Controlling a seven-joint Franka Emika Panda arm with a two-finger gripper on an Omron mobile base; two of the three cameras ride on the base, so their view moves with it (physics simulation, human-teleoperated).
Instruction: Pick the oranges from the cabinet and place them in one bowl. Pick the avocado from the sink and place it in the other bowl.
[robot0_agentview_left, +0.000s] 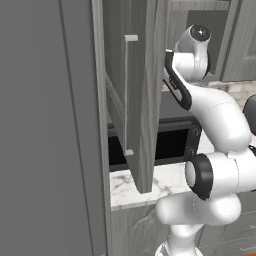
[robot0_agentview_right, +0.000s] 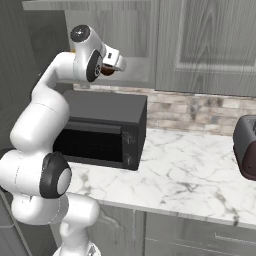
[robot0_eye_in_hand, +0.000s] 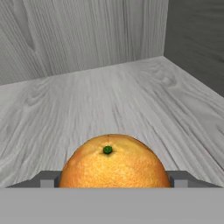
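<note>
Orange (robot0_eye_in_hand: 113, 162) sits low in the middle of the hand view, its small green stem dimple facing up, on the grey wood-grain shelf (robot0_eye_in_hand: 109, 96) inside the cabinet. The two dark tips of the end effector (robot0_eye_in_hand: 114, 179) stand spread on either side of the fruit, one at its left edge and one at its right; whether they touch its skin I cannot tell. Behind the fruit the shelf runs back to the cabinet's rear wall at the top of the frame, and a darker side wall closes the upper right corner.

In the right base view the white arm rises from the lower left and bends toward the upper left of the frame, where the hand reaches into the cabinet (robot0_agentview_right: 115, 40); a dark brownish round shape (robot0_agentview_right: 107, 70) shows just at the hand. Below it a black microwave (robot0_agentview_right: 102, 130) stands on the marble counter (robot0_agentview_right: 190, 170), and a dark toaster (robot0_agentview_right: 246, 147) sits at the right edge.

In the left base view the open cabinet door (robot0_agentview_left: 142, 90) with its pale bar handle (robot0_agentview_left: 128, 95) hangs in the middle of the frame, partly hiding the arm behind it.
</note>
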